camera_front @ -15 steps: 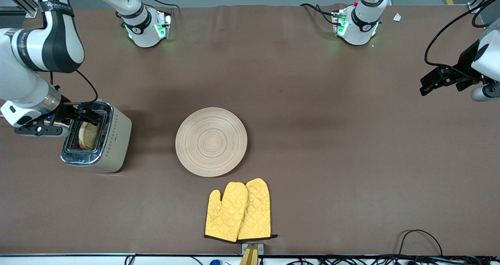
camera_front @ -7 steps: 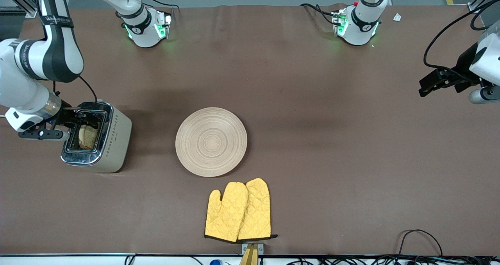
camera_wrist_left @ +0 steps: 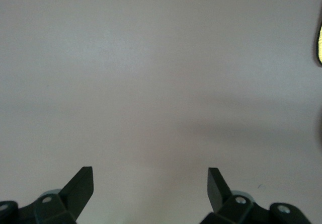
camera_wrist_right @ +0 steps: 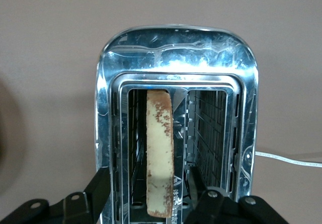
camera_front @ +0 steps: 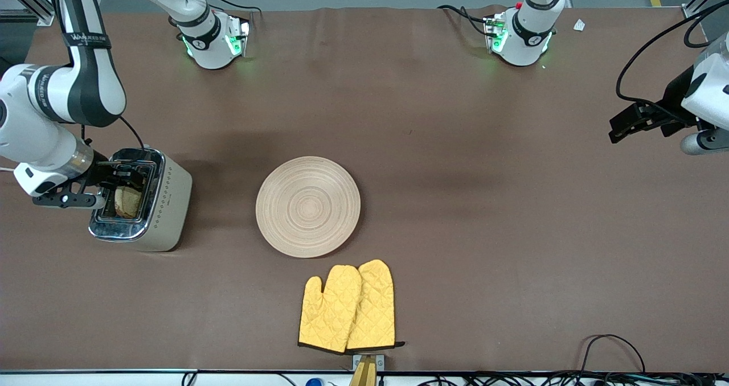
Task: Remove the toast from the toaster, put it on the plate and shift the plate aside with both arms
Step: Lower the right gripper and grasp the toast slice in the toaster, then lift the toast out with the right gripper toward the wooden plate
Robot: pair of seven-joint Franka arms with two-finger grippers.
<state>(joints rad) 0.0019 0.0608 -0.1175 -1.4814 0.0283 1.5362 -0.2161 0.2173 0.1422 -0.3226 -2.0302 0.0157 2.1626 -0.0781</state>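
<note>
The toast (camera_front: 128, 201) stands on edge in a slot of the steel toaster (camera_front: 165, 204) at the right arm's end of the table. In the right wrist view the toast (camera_wrist_right: 160, 148) sits between my right gripper's fingers, with a gap on each side. My right gripper (camera_front: 126, 181) (camera_wrist_right: 148, 176) is open, low over the toaster's slots. The round light-wood plate (camera_front: 307, 206) lies bare at the table's middle. My left gripper (camera_front: 629, 122) (camera_wrist_left: 150, 176) is open and empty, up in the air over bare table at the left arm's end.
A pair of yellow quilted oven mitts (camera_front: 348, 308) lies nearer to the front camera than the plate. The toaster's white cord (camera_wrist_right: 289, 158) runs off its side. Cables (camera_front: 615, 352) lie along the table's front edge.
My right gripper has come down lower onto the toaster, its fingers now on either side of the toast. My left gripper has drifted only slightly.
</note>
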